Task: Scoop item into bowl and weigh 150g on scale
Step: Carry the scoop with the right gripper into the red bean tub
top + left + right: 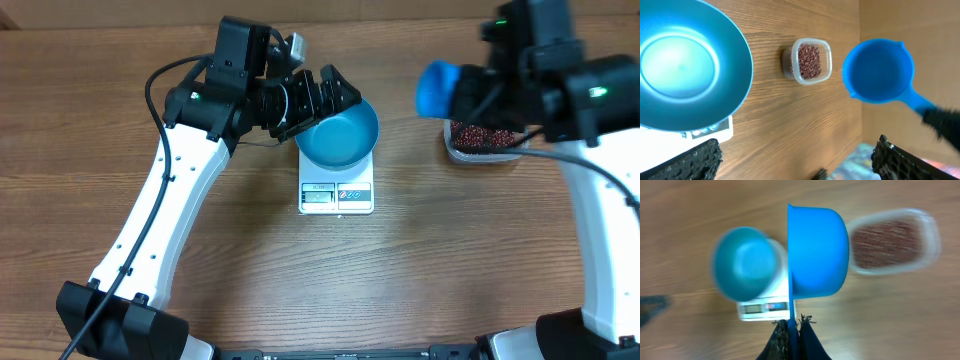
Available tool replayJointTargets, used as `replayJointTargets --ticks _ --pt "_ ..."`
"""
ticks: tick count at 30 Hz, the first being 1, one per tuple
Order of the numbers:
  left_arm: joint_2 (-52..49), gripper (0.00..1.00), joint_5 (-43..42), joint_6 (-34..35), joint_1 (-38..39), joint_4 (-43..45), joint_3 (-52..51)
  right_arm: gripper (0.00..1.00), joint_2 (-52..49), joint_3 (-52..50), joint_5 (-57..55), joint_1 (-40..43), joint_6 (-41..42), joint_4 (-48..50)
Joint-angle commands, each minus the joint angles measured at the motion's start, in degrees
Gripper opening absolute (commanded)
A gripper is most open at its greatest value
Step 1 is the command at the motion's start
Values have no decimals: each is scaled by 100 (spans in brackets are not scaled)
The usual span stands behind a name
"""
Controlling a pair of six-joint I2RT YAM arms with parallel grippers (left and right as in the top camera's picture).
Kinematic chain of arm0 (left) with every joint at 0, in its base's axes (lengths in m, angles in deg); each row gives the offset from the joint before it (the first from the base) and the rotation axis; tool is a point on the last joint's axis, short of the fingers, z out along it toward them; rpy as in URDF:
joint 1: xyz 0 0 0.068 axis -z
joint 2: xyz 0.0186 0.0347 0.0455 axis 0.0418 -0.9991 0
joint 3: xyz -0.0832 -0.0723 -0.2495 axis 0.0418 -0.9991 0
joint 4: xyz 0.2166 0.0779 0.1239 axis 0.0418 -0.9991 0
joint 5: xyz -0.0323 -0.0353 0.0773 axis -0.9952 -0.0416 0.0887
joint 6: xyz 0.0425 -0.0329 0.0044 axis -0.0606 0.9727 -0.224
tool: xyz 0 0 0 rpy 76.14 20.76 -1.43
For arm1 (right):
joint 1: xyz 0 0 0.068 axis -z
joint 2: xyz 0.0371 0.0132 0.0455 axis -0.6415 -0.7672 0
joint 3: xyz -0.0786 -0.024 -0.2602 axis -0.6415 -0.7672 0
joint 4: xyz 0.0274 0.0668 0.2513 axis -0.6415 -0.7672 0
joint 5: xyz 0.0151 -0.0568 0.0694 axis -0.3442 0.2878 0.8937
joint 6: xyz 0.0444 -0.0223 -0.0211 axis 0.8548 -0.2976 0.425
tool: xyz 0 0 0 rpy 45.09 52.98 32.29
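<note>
The blue bowl (pixel 340 137) stands on the white scale (pixel 336 195) and looks empty (pixel 685 65). My left gripper (pixel 325 105) is open at the bowl's left rim, nothing between its black fingers (pixel 695 162). Dark red-brown beans (pixel 485 135) fill a clear tub (pixel 809 61) to the right. My right gripper (pixel 794 330) is shut on the handle of a small blue scoop (pixel 817 250), which hangs in the air just left of the tub (pixel 892 242). The scoop (pixel 879 71) shows an empty inside in the left wrist view. In the right wrist view the bowl (pixel 745 262) and scale (pixel 762 307) are blurred.
The wooden table (pixel 450 260) spreads bare in front of the scale. The left arm (pixel 170 200) runs from the front left corner up to the bowl. The right arm (pixel 600 200) stands along the right edge.
</note>
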Motion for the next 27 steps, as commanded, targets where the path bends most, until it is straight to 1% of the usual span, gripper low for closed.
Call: replayJointTargets --ticks 1,4,6,8,11,15,17,27 --pt "35 100 48 -1130 13 -111 -2 4 -11 133 -328 492 -901 -267" --pt "35 98 188 -1379 15 -310 -2 4 -184 133 -664 787 -1517 -426" --pt "35 98 365 -1381 17 -450 -4 4 -304 133 -846 883 -1738 -389" --pt "35 98 595 -1379 20 -621 -2 4 -538 133 -920 955 -2210 -310" --pt "35 98 756 -1379 42 -745 -2 4 -837 133 -1145 953 -2636 -317" --pt "35 97 817 -1381 55 -859 -2 4 -1220 131 -1637 953 -2868 -321" --pt "35 96 835 -1384 57 -890 -2 4 -1379 131 -1685 953 -2988 -282" --pt "35 95 833 -1421 57 -951 -4 4 -2114 127 -1880 955 -2986 -181"
